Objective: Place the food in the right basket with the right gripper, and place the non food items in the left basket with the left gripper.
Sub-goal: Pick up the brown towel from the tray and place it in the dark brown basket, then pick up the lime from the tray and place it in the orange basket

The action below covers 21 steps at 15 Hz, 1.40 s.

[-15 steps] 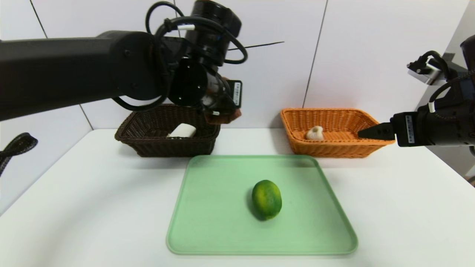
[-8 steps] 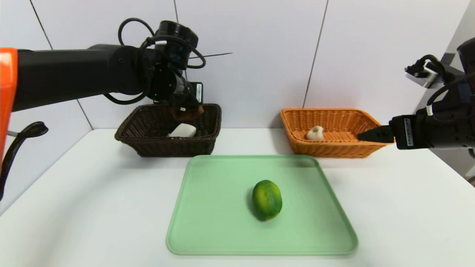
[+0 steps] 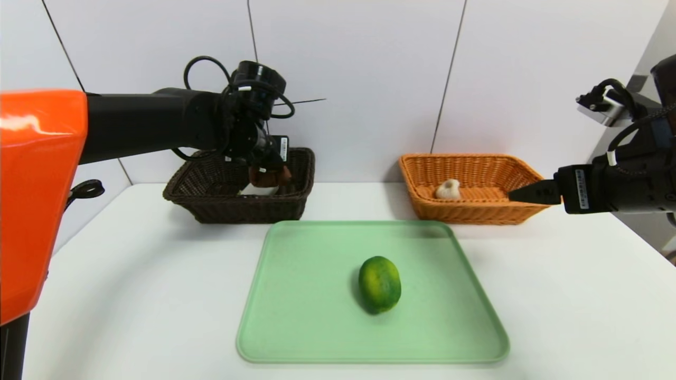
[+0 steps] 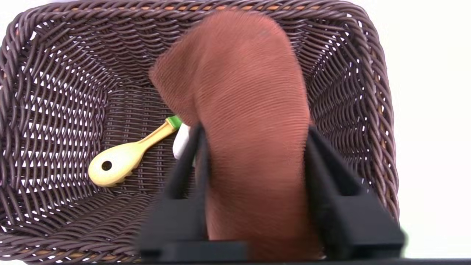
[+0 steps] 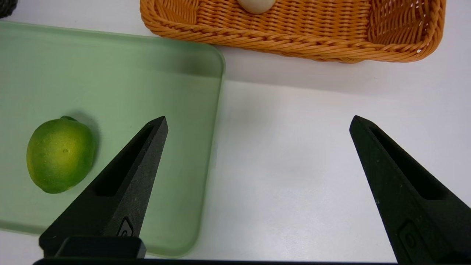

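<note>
My left gripper (image 3: 269, 170) (image 4: 254, 129) hangs over the dark brown left basket (image 3: 232, 206) (image 4: 371, 92), opening around a brown ribbed item (image 3: 270, 177) (image 4: 243, 73) that fills the gap between its fingers. Inside that basket lie a yellow-handled brush (image 4: 117, 162) and a white piece (image 4: 181, 143), mostly hidden behind the brown item. A green lime (image 3: 379, 284) (image 5: 60, 154) rests on the green tray (image 3: 296, 316) (image 5: 147, 73). My right gripper (image 3: 520, 191) (image 5: 257, 123) hovers open above the table, right of the tray, near the orange right basket (image 3: 475, 214) (image 5: 294, 40).
A pale garlic-like item (image 3: 448, 189) (image 5: 255, 4) lies in the orange basket. Both baskets stand at the back against the white wall, with the tray in front of them. My left arm reaches across the left side of the table.
My left arm has swung left and down, carrying the brown item from beside the dark basket to over its inside. My right gripper has barely moved.
</note>
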Each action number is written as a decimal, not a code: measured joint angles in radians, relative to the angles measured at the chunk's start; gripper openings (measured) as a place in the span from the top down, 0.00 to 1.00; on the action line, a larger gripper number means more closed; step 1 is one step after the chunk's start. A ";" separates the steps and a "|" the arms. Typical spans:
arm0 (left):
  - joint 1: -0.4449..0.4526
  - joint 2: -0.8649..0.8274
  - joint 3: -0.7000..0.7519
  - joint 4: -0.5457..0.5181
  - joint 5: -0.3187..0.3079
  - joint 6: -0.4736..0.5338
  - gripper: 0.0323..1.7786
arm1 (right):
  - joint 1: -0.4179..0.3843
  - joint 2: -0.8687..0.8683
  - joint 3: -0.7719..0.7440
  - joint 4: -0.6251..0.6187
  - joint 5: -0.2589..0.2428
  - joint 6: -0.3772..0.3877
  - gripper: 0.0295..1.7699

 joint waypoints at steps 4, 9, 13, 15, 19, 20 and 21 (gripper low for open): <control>0.001 -0.013 0.000 -0.001 0.006 0.000 0.32 | 0.001 -0.001 0.000 0.000 0.000 -0.001 0.03; 0.011 -0.097 0.002 0.009 0.009 -0.009 0.19 | 0.015 -0.009 -0.004 0.000 0.002 -0.007 0.03; 0.013 -0.246 0.071 0.127 0.002 -0.111 0.13 | 0.115 -0.020 -0.007 0.000 -0.001 -0.019 0.03; 0.005 -0.333 0.171 0.170 -0.002 -0.136 0.11 | 0.179 -0.017 -0.008 0.003 -0.001 -0.029 0.03; -0.044 -0.538 0.452 0.190 -0.063 -0.127 0.08 | 0.316 0.032 -0.014 0.003 -0.004 -0.016 0.03; -0.056 -0.583 0.511 0.191 -0.079 -0.119 0.08 | 0.344 0.053 -0.019 0.003 -0.007 0.003 0.03; -0.068 -0.626 0.563 0.192 -0.093 -0.114 0.07 | 0.369 0.075 -0.026 0.003 -0.011 0.027 0.03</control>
